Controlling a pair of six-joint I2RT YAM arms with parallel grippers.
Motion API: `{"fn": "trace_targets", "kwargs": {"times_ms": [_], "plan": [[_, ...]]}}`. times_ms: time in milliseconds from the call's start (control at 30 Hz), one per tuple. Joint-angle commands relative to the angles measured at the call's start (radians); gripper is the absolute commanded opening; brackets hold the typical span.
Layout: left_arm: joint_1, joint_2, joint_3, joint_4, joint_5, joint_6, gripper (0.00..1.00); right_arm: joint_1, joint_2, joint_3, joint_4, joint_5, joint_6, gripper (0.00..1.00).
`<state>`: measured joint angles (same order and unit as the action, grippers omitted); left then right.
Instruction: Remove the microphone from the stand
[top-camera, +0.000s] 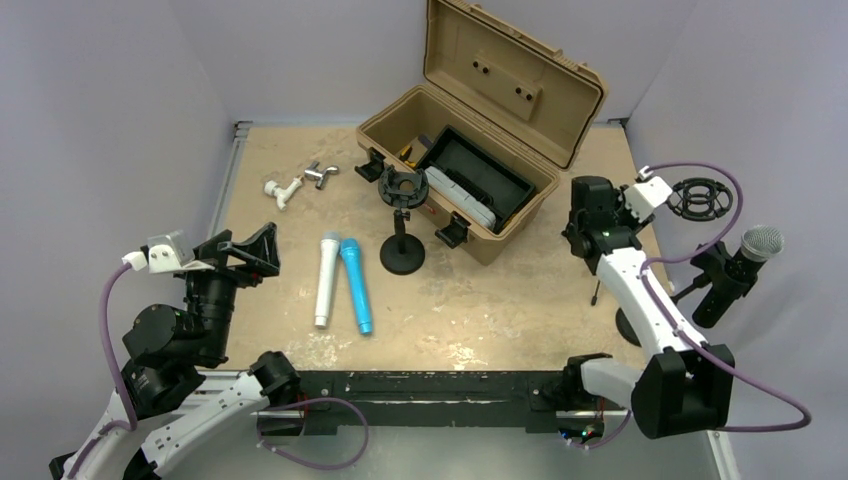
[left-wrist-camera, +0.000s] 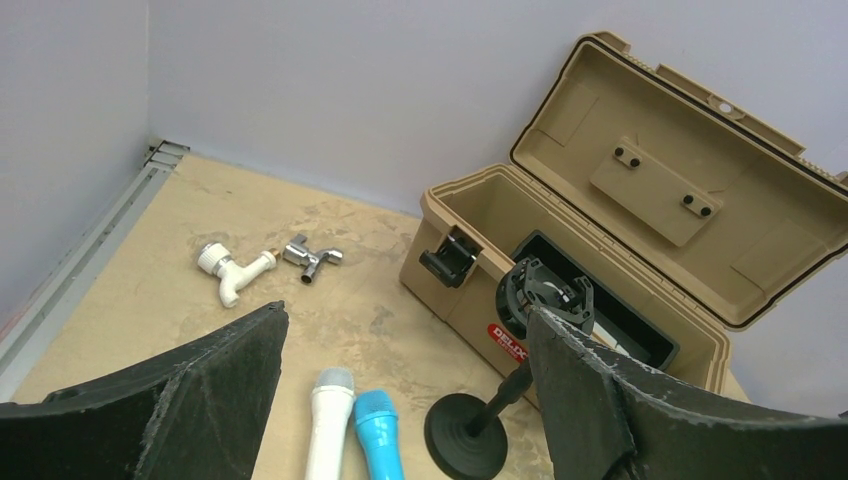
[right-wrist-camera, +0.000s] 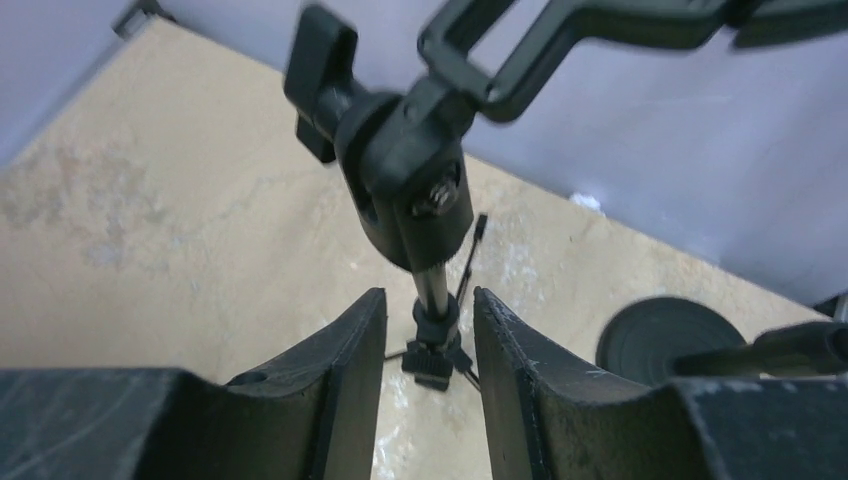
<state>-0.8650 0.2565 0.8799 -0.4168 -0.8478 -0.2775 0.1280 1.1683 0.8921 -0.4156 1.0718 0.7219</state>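
A black microphone with a silver mesh head sits tilted in the clip of a stand with a round base, at the table's right edge. Beside it, a thin tripod stand carries an empty ring-shaped shock mount. My right gripper is open. Its fingers stand on either side of the tripod's pole, and a gap shows on both sides. The round base lies to its right. Far left, my left gripper is wide open with nothing in it.
A white microphone and a blue one lie side by side mid-table. An empty short stand is beside an open tan toolbox. A white tap and a metal fitting lie at the back left.
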Motion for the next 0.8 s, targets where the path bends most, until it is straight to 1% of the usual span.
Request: {"fn": "trace_targets", "kwargs": {"times_ms": [0,133,200,233,300,367,433,600,767], "plan": [[0.002,0.005,0.029,0.007,0.015,-0.011,0.87,-0.006,-0.066,-0.037,0.21,0.104,-0.111,0.35],[0.002,0.012,0.026,0.011,0.012,-0.008,0.87,-0.005,-0.055,-0.052,0.316,0.137,-0.15,0.35],[0.001,0.017,0.027,0.007,0.013,-0.008,0.87,-0.006,0.0,-0.05,0.346,0.148,-0.136,0.32],[0.001,0.017,0.027,0.008,0.01,-0.008,0.87,-0.005,0.018,-0.045,0.342,0.152,-0.131,0.26],[0.001,0.016,0.026,0.009,0.006,-0.005,0.87,-0.006,0.047,-0.031,0.322,0.151,-0.116,0.08],[0.001,0.018,0.026,0.009,0.005,-0.005,0.87,-0.005,0.052,-0.021,0.31,0.134,-0.126,0.0],[0.001,0.017,0.026,0.009,0.005,-0.003,0.87,-0.004,0.034,-0.028,0.325,0.088,-0.172,0.0],[0.001,0.016,0.024,0.013,0.005,-0.002,0.87,0.016,-0.071,-0.075,0.406,-0.112,-0.3,0.0],[0.002,0.025,0.023,0.015,0.008,0.0,0.87,0.103,-0.168,-0.088,0.401,-0.285,-0.431,0.0]]}}
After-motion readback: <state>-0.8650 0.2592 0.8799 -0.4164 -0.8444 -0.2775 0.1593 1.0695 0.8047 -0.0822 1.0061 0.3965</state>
